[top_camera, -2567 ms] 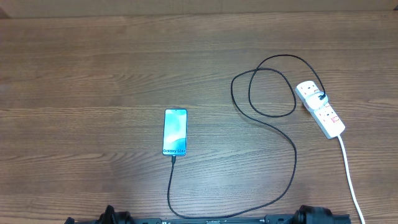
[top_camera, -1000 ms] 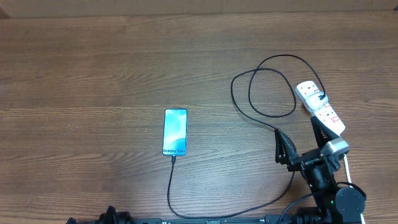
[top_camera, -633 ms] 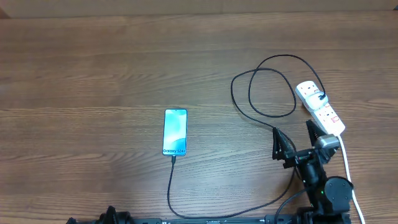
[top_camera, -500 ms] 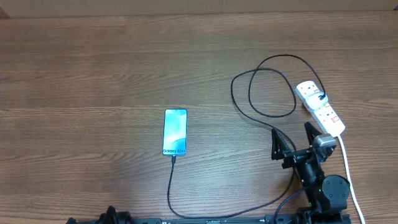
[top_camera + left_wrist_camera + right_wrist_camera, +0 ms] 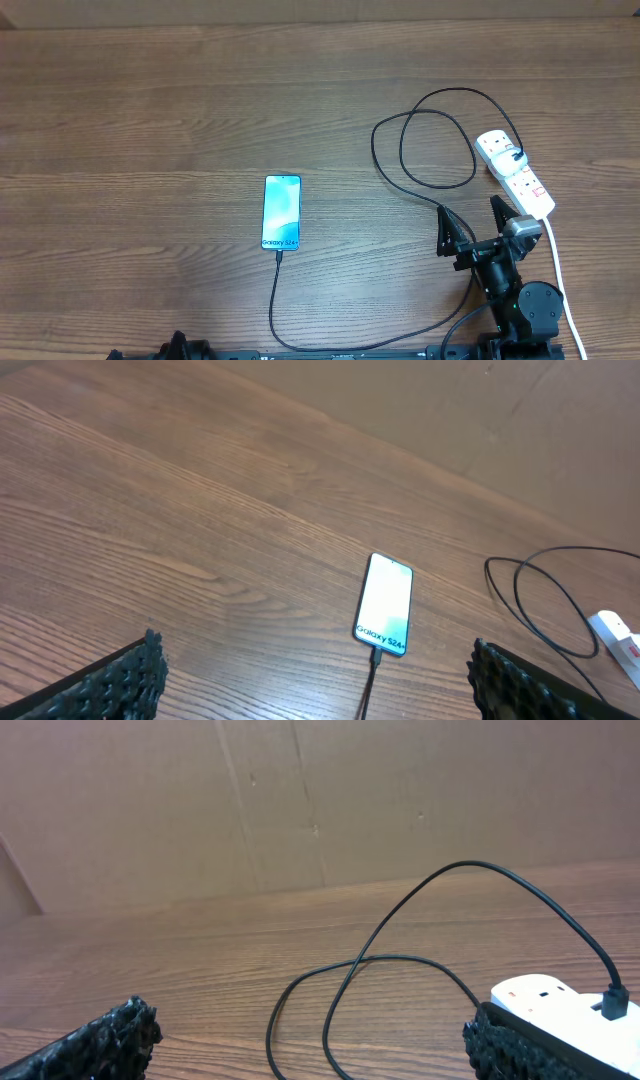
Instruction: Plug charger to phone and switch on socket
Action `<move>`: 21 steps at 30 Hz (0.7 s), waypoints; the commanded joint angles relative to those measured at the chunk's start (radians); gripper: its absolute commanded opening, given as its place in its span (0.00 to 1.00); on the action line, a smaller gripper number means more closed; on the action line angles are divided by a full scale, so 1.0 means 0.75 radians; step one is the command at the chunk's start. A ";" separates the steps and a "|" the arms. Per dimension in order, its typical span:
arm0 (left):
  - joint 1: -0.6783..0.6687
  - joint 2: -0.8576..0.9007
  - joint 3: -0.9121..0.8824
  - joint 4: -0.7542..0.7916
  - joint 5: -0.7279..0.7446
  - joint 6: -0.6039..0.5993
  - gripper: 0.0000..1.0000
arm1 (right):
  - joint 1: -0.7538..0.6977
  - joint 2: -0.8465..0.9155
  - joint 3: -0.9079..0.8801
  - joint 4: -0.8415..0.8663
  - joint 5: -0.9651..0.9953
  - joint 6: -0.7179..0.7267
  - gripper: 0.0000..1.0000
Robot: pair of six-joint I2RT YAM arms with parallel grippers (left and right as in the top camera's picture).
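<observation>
Holds right gripper (image 5: 467,212) wide open just short of socket (image 5: 515,175), likely to switch it on, since charger (image 5: 271,300) already looks seated in phone (image 5: 282,212) to the left.

The single bench (image 5: 150,120) carries one phone (image 5: 282,213), one charger (image 5: 272,305) and one socket (image 5: 515,175). The socket has one white plug (image 5: 514,155) and one white cord (image 5: 556,262); its red switches are too small to count. Two pincers show, the right pincer (image 5: 468,208) and the left pincer (image 5: 312,648), each with two fingers.
</observation>
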 commanded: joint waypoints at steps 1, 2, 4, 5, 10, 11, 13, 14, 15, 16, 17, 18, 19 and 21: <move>0.010 -0.012 0.004 0.001 0.003 -0.014 1.00 | 0.003 -0.005 -0.013 0.008 0.014 0.003 1.00; 0.010 -0.012 0.004 0.001 0.003 -0.014 0.99 | 0.003 -0.005 -0.013 0.008 0.014 0.003 1.00; 0.009 -0.012 0.004 0.001 0.003 -0.014 1.00 | 0.003 -0.005 -0.013 0.008 0.014 0.003 1.00; 0.009 -0.012 0.004 0.001 0.003 -0.014 1.00 | 0.003 -0.005 -0.013 0.008 0.014 0.003 1.00; 0.009 -0.012 0.004 0.001 0.003 -0.014 1.00 | -0.010 -0.017 -0.014 0.015 0.014 0.003 1.00; 0.010 -0.012 0.004 0.001 0.003 -0.014 1.00 | -0.012 -0.017 -0.014 0.016 0.013 0.003 1.00; 0.010 -0.012 0.004 0.001 0.003 -0.014 1.00 | -0.012 -0.017 -0.014 0.017 0.014 0.003 1.00; 0.010 -0.012 0.004 0.001 0.003 -0.014 1.00 | -0.013 -0.017 -0.015 0.017 0.013 0.003 1.00; 0.010 -0.012 0.004 0.001 0.003 -0.014 1.00 | -0.013 -0.017 -0.014 0.017 0.014 0.003 1.00; 0.010 -0.012 0.004 0.001 0.003 -0.014 1.00 | -0.015 -0.017 -0.014 0.016 0.013 0.003 1.00; 0.010 -0.012 0.004 0.001 0.003 -0.014 1.00 | -0.015 -0.017 -0.014 0.015 0.013 0.003 1.00; 0.009 -0.012 0.004 0.001 0.003 -0.014 1.00 | -0.015 -0.017 -0.014 0.013 0.014 0.003 1.00; 0.010 -0.012 0.004 0.001 0.003 -0.014 1.00 | -0.015 -0.017 -0.014 0.013 0.014 0.003 1.00; 0.009 -0.012 0.004 0.001 0.003 -0.014 1.00 | -0.015 -0.017 -0.014 0.013 0.014 0.003 1.00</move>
